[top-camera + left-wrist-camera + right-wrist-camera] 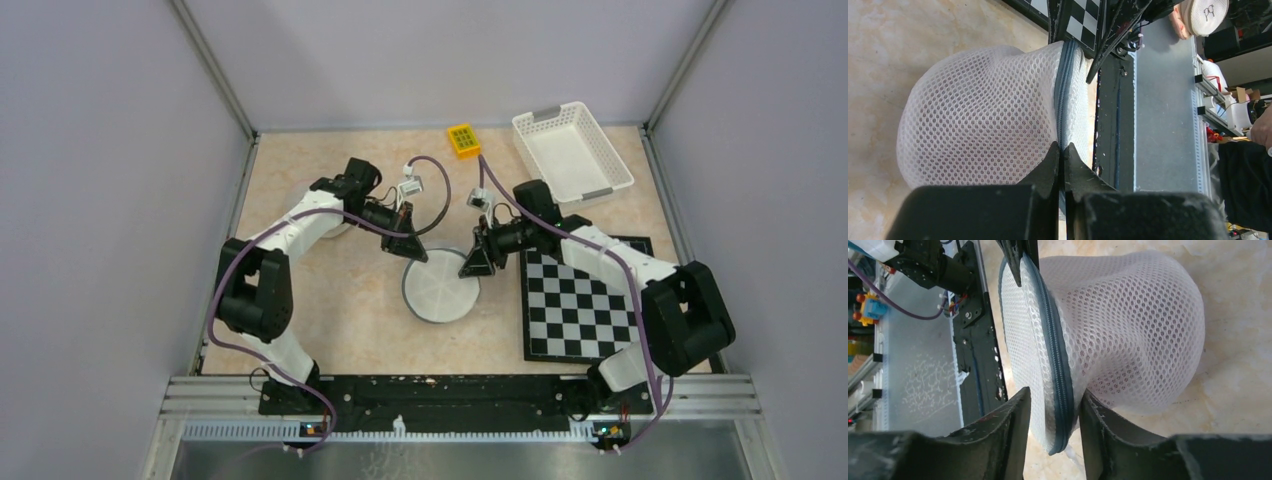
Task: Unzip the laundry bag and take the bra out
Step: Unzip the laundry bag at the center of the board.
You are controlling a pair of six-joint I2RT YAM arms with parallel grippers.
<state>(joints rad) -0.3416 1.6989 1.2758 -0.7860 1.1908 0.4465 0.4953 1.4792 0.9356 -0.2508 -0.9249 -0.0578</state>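
A round white mesh bag [440,292] lies on the table [340,300] at the centre of the top view, just left of a black-and-white checkerboard [585,305]. A grey zipper [1055,365] runs around its rim and looks closed along the stretch that shows. What is inside cannot be made out through the mesh.

The left gripper [417,250] meets the bag at its upper left edge. In the left wrist view its fingers [1048,165] are pressed together at the bottom of the frame, pinching the rim where the zipper [1064,95] runs down between them. The mesh dome of the bag [983,115] bulges to the left of the frame.

The right gripper [474,264] meets the bag at its upper right edge. In the right wrist view its fingers [1015,412] stand partly apart at the bottom of the frame, one on each side of the rim, with the zipper and mesh filling the space between. The bag [1128,330] swells toward the upper right there.

Farther out, a white basket [573,150] sits at the upper right of the top view. A small yellow block [462,139] lies just left of it.
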